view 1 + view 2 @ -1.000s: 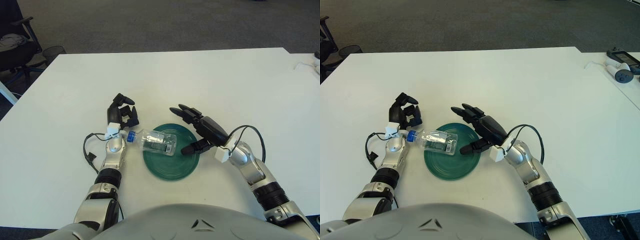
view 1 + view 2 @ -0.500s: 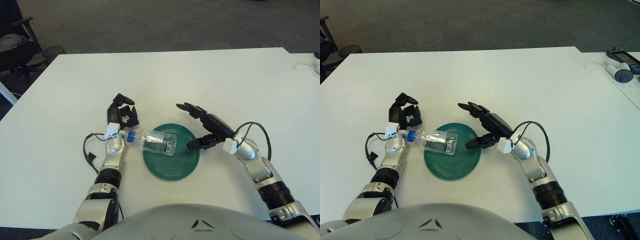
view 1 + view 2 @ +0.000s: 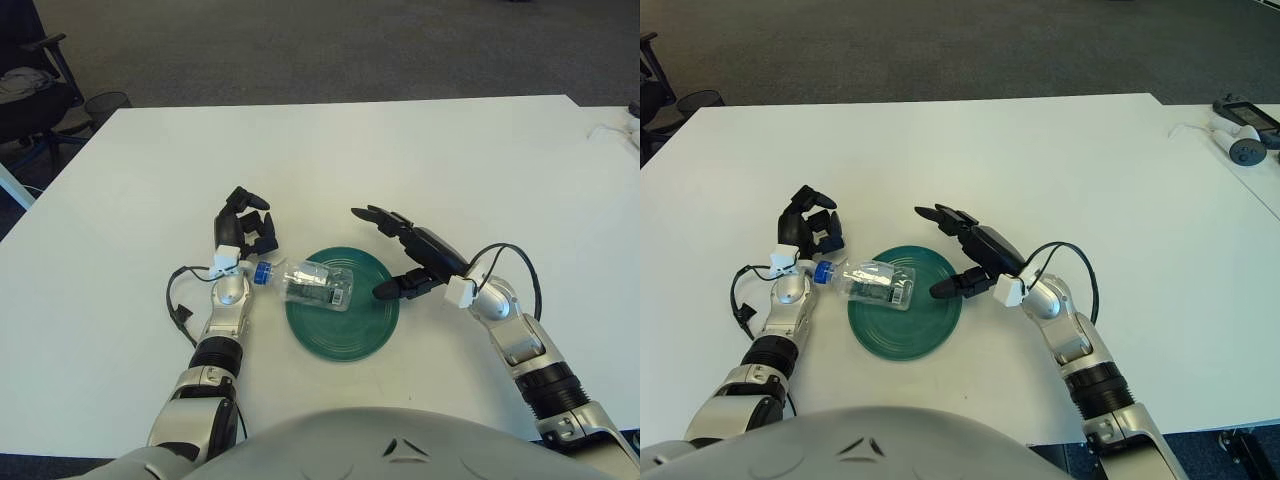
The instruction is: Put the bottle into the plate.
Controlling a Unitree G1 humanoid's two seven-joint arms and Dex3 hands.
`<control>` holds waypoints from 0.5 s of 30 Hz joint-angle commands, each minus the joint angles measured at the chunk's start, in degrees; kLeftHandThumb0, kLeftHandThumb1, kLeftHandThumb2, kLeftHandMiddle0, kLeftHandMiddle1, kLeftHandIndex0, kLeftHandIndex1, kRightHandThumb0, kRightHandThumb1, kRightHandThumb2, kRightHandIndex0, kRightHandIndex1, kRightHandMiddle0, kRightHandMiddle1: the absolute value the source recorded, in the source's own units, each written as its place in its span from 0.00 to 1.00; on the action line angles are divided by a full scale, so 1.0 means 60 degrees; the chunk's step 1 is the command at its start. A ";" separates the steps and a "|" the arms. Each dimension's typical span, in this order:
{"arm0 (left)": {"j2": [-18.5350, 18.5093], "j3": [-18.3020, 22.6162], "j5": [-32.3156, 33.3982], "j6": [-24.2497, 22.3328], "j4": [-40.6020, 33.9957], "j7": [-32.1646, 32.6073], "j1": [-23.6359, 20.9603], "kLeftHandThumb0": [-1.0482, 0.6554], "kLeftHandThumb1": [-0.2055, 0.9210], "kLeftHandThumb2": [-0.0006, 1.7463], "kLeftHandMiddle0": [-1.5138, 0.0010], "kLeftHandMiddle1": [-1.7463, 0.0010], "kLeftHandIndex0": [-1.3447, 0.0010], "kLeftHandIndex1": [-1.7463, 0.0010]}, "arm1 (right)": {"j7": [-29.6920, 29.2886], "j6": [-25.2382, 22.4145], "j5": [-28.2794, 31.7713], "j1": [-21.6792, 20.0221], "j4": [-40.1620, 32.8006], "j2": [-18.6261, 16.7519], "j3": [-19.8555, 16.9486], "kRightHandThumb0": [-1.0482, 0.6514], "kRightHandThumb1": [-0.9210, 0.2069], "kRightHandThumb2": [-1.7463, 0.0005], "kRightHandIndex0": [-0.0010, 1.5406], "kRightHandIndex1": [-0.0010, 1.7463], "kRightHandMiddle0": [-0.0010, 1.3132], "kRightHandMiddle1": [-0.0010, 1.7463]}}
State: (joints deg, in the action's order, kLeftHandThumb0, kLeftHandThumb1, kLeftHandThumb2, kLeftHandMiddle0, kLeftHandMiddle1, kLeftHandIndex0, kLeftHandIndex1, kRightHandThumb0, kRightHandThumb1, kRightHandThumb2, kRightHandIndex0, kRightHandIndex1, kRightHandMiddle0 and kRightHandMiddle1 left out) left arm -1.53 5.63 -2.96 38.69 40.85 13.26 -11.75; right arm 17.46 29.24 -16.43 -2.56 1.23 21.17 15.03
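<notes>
On a white counter (image 3: 420,160), toward its near edge, the left robot hand (image 3: 244,228) sits with its dark fingers curled in on themselves, holding nothing, just beyond the blue cap of the bottle (image 3: 310,283). A loose black cable (image 3: 180,300) loops beside the left wrist.

The clear plastic bottle lies on its side, its labelled body resting across the left part of the green plate (image 3: 345,325) while its neck and cap stick out over the plate's left rim toward the left robot hand. The round plate lies flat on the counter, midway between the two arms.

At the plate's right rim, the right robot hand (image 3: 412,255) is spread wide and holds nothing: its upper fingers reach out past the far-right side of the plate, and its thumb points at the rim. It is clear of the bottle.

Over at the counter's far right corner, a small grey-and-white device (image 3: 1243,135) with a cord lies well apart from everything else.
</notes>
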 commanded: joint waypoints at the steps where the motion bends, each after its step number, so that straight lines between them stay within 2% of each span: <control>1: 0.0084 -0.0021 -0.0109 -0.0017 0.0488 0.0011 0.0728 0.32 0.37 0.83 0.17 0.00 0.48 0.00 | 0.0058 -0.0061 0.0085 -0.0003 -0.0185 -0.0020 -0.0013 0.00 0.00 0.84 0.05 0.03 0.00 0.17; 15: 0.0062 -0.0068 -0.0218 -0.0182 0.0337 0.0069 0.0791 0.32 0.37 0.83 0.17 0.00 0.49 0.00 | 0.0061 -0.0106 0.0086 0.0033 -0.0266 -0.0011 -0.0007 0.00 0.00 0.84 0.05 0.03 0.00 0.17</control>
State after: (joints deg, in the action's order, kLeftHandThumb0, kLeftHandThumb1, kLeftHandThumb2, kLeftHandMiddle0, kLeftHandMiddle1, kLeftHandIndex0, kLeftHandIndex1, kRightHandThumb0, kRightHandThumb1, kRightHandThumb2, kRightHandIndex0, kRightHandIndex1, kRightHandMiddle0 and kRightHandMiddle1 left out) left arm -1.51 5.59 -3.03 38.25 40.48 13.26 -11.56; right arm 17.46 28.89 -16.43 -2.54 0.53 21.16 15.04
